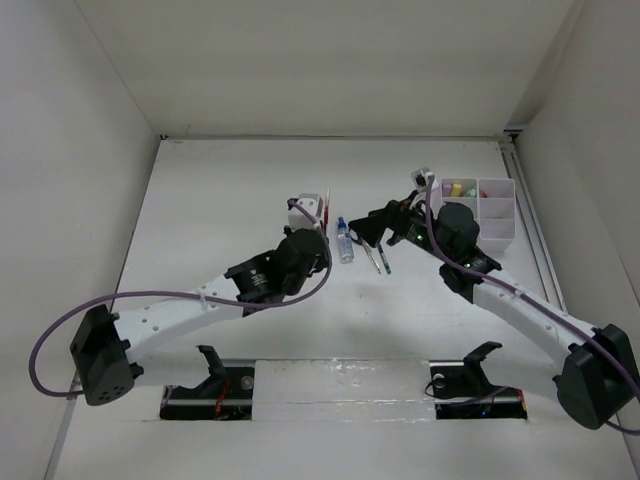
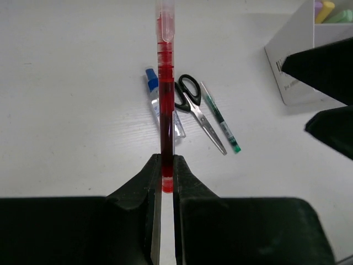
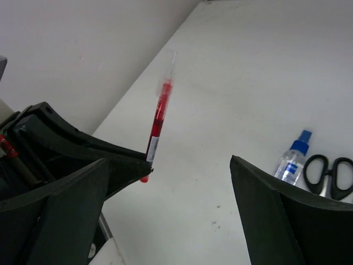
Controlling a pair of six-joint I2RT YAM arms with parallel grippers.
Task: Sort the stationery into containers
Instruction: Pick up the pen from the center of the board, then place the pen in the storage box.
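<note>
My left gripper [image 1: 312,212] [image 2: 167,161] is shut on a thin red pen [image 1: 326,205] [image 2: 166,83], held above the table pointing away. The red pen also shows in the right wrist view [image 3: 159,118]. My right gripper [image 1: 368,230] [image 3: 182,185] is open and empty, just right of the pen and facing it. Under them lie a small blue-capped bottle [image 1: 344,240] [image 2: 151,81] [image 3: 292,159], black-handled scissors [image 1: 368,250] [image 2: 194,106] [image 3: 331,174] and a dark green pen [image 1: 384,258] [image 2: 222,120]. The white organizer [image 1: 495,232] [image 2: 295,66] stands at the right, with pastel sticks [image 1: 458,187] in one far compartment.
White walls close in the table on the left, back and right. A rail runs along the table's right edge [image 1: 535,230]. Two dark mounts sit at the near edge [image 1: 215,375] [image 1: 470,375].
</note>
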